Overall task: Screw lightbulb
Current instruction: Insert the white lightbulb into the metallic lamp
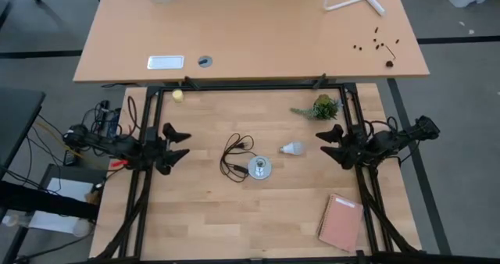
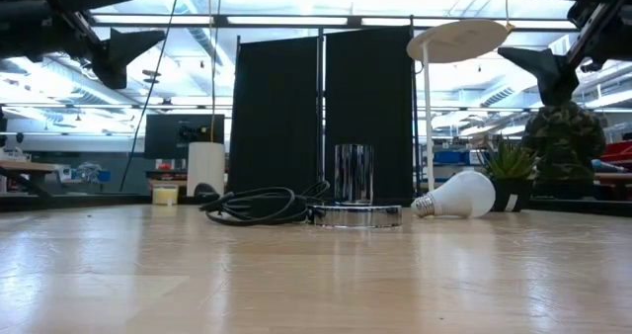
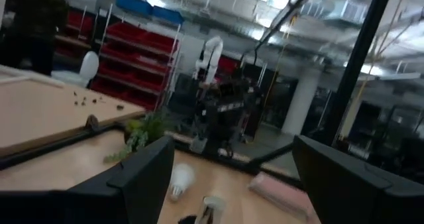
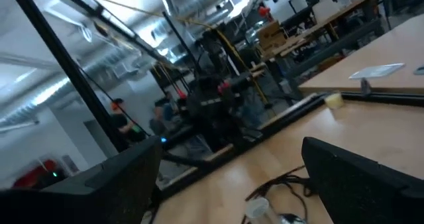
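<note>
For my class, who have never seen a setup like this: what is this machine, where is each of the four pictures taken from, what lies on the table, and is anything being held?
It is a robot with two dark arms at a wooden table. One picture looks straight down, one looks level across the tabletop, and two come from cameras on the arms' wrists. The left gripper and right gripper both hang open at the table's sides, above the surface, holding nothing. Near the middle lies a white lightbulb on its side, beside a round silver socket with a coiled black cord. Also there: a small green plant, a pinkish notebook and a small yellowish cylinder. The bulb is not yet screwed in.
</note>
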Available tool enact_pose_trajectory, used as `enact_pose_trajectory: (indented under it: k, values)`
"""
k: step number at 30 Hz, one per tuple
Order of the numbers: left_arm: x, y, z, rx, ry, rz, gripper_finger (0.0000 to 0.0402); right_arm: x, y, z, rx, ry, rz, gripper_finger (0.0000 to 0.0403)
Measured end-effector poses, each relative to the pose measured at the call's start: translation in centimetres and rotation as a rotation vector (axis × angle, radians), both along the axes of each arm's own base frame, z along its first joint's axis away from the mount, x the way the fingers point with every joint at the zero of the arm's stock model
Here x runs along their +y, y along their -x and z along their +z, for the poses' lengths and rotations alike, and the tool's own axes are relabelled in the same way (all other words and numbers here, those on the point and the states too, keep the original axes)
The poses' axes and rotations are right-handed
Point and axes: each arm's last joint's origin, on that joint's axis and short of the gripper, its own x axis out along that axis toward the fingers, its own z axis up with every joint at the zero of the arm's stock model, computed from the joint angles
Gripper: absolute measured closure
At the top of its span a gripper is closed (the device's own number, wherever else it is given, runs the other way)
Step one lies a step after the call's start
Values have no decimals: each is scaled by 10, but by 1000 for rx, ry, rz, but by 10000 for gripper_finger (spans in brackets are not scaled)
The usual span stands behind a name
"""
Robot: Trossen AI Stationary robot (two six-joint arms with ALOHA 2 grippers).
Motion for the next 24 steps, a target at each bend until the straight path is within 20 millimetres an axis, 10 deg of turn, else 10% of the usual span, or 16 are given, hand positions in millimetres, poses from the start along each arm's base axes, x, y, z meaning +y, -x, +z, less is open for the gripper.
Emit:
enact_pose_trajectory:
  k: [10, 24]
  values:
    - [-13, -43, 31, 248, -86, 54, 89, 1, -2, -3, 41, 9, -11, 30]
    - [-37, -176, 71, 479, -192, 141, 89, 6, -13, -27, 299, 145, 42, 30]
